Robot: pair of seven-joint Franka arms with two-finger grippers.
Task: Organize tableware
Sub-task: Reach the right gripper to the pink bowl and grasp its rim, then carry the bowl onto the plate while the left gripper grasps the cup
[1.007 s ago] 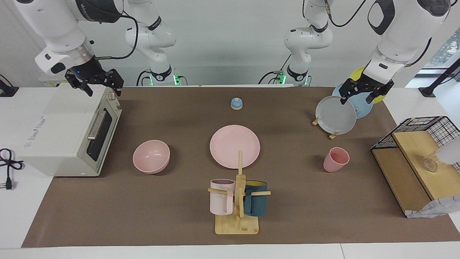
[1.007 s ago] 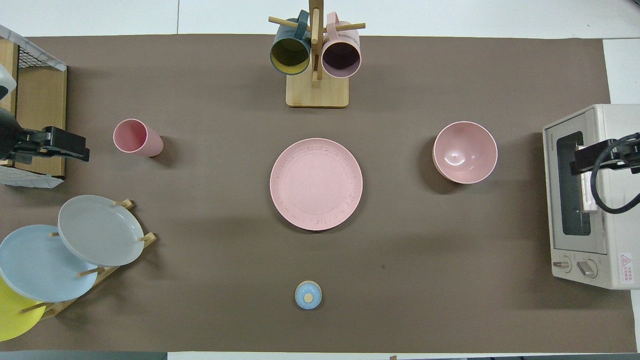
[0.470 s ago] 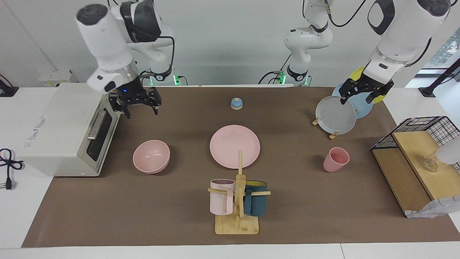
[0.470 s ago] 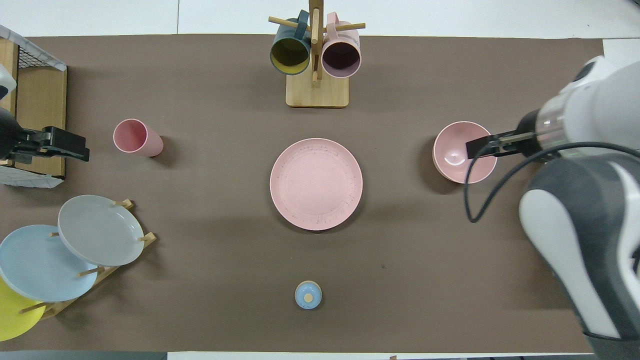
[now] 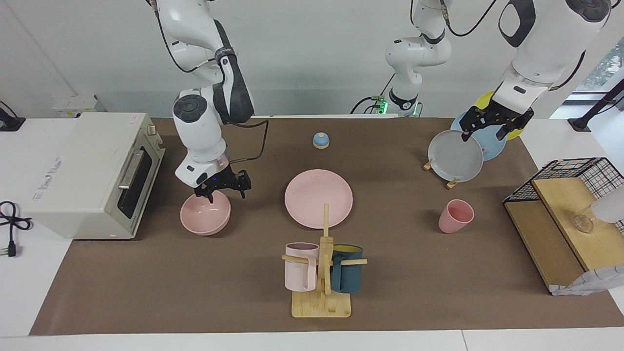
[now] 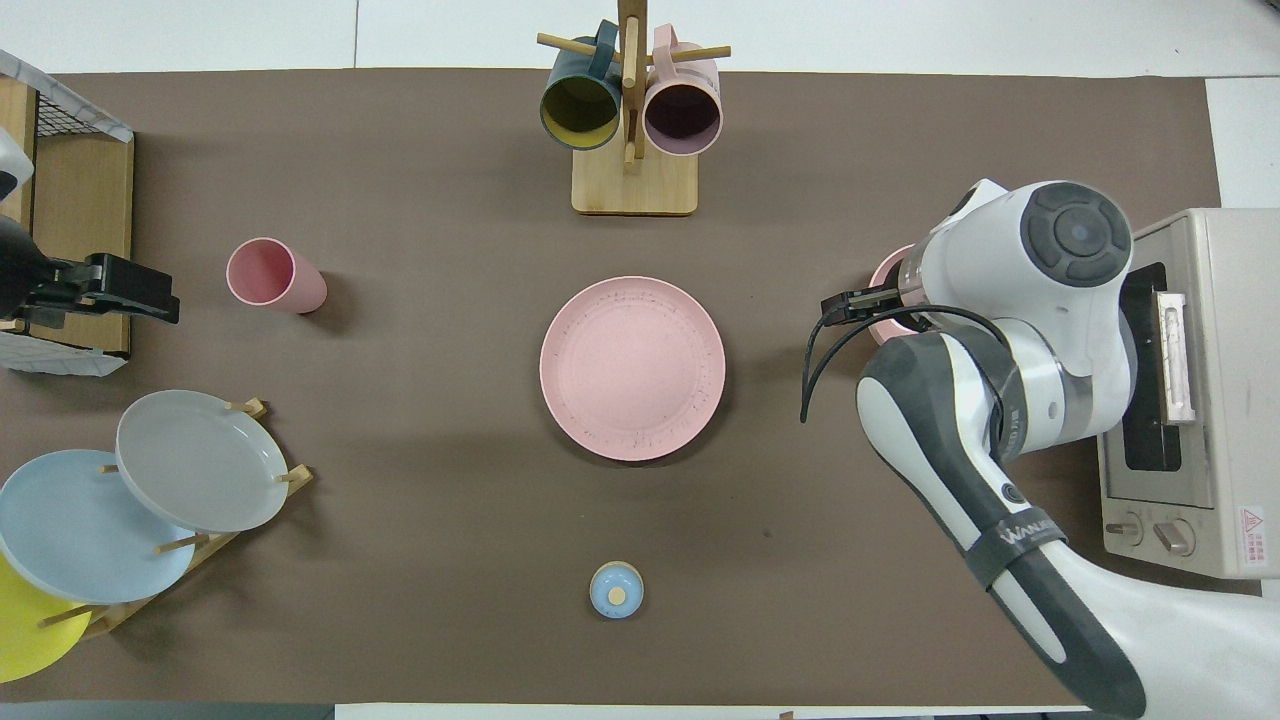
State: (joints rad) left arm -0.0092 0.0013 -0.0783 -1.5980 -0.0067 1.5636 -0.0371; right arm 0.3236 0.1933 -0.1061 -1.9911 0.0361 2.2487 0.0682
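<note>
The pink plate [image 5: 318, 197] lies flat at the table's middle and also shows in the overhead view [image 6: 632, 368]. The pink bowl [image 5: 204, 217] stands toward the right arm's end, next to the toaster oven. In the overhead view the right arm hides all but a sliver of the bowl [image 6: 882, 278]. My right gripper [image 5: 222, 191] is open and empty, low over the bowl's rim on the side nearer to the plate. The pink cup [image 5: 455, 216] stands upright toward the left arm's end and shows in the overhead view too [image 6: 272, 275]. My left gripper [image 5: 487, 130] is open and waits high over the table.
A toaster oven [image 5: 87, 170] stands at the right arm's end. A wooden mug tree [image 5: 321, 292] with two handled mugs stands farther from the robots than the plate. A rack [image 5: 451, 184] holds grey, blue and yellow plates. There is also a small blue bell [image 5: 321, 140] and a wire shelf [image 5: 560, 214].
My right gripper has swung from above the toaster oven across and down to the pink bowl. The left arm and the tableware have not moved.
</note>
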